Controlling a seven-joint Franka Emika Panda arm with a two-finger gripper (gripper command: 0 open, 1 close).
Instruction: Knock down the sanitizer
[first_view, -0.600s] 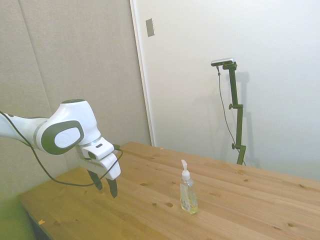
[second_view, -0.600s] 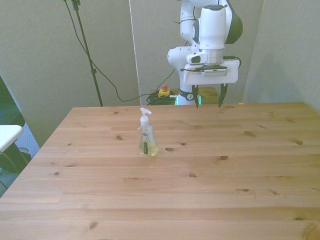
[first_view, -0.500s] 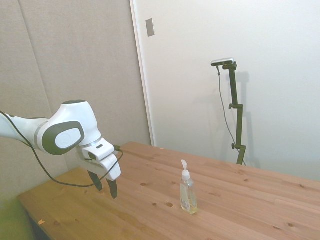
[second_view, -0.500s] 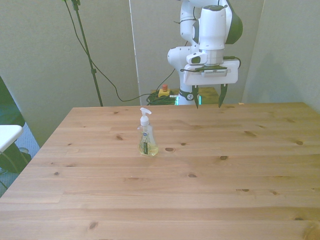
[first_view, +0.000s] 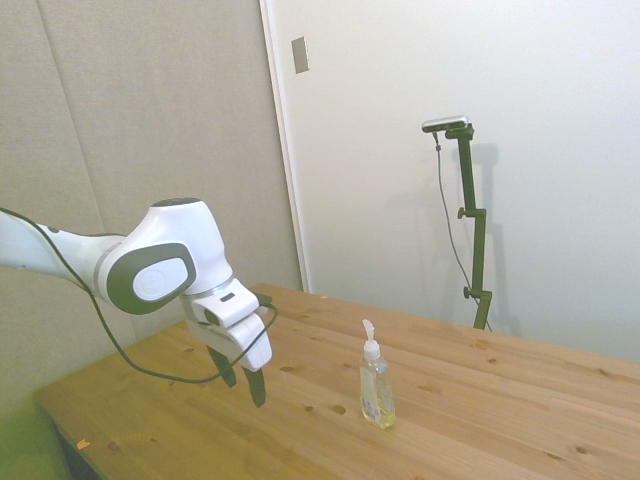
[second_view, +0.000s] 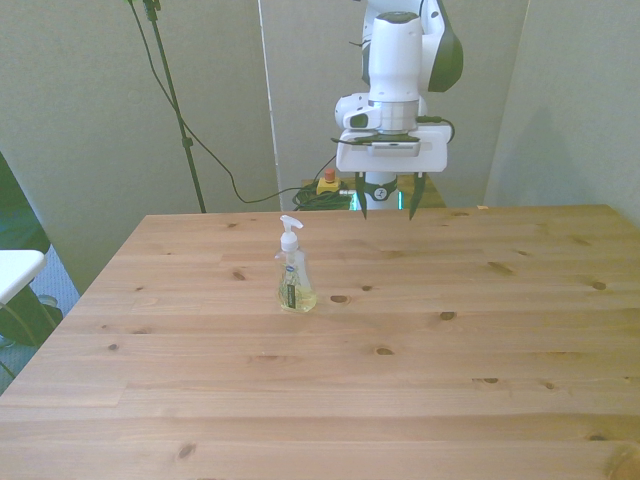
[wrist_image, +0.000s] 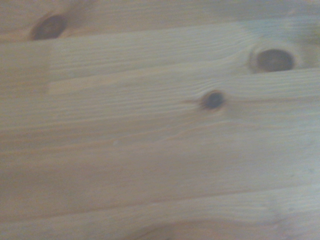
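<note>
The sanitizer (first_view: 376, 389) (second_view: 295, 272), a small clear pump bottle of pale yellow liquid with a white nozzle, stands upright on the wooden table (second_view: 400, 380). My gripper (first_view: 243, 377) (second_view: 389, 208) hangs above the table's far part, open, with nothing between its dark fingers. It is apart from the bottle, toward the front view's right and farther back. The wrist view holds only bare wood with dark knots (wrist_image: 213, 100); the bottle is out of it.
Behind the table's far edge lie cables and a yellow box with a red button (second_view: 327, 184). A white seat edge (second_view: 15, 270) shows at the front view's left.
The arm has swung the gripper toward the front view's left, closer to the sanitizer. The bottle has not moved.
</note>
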